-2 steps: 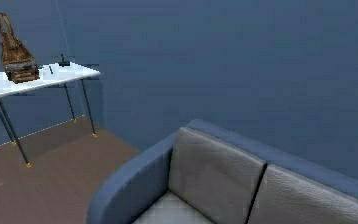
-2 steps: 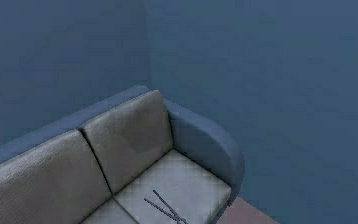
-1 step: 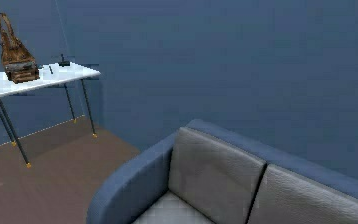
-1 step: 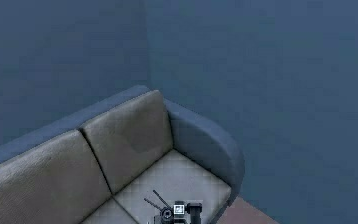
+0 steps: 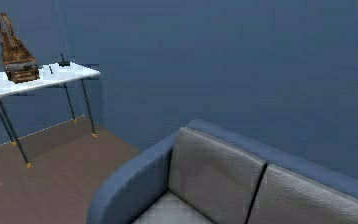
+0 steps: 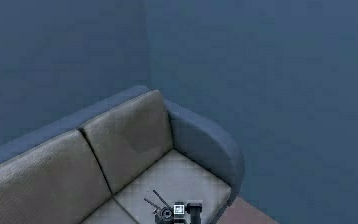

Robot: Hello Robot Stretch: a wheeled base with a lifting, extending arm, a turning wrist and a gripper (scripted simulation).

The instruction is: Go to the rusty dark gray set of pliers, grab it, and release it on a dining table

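Blue walls (image 5: 237,60) close round a brown floor (image 5: 57,170), with a white table (image 5: 47,78) on thin legs at the forward view's left and a blue-framed sofa (image 5: 217,180) with grey cushions at its lower right. On the table stands a brown wooden ornament (image 5: 17,50), and just beside it a small dark thing (image 5: 62,62). It is too small to name, though it may well be the pliers; its long axis cannot be read. In the arm side view the gripper (image 6: 152,199) sits low in the picture with the sofa's seat cushion behind it, the thin fingers (image 6: 158,197) slanting up toward that view's left from the one white square (image 6: 193,209). Whether the fingers are apart or together cannot be told, nor whether they carry anything. The relation that matters, as I judge it, is that the likely target lies ahead and toward the forward view's left, well apart from the fingers, which reach out sideways over the sofa. The base would have to drive and turn to bring the table onto the arm's side before any grasp.
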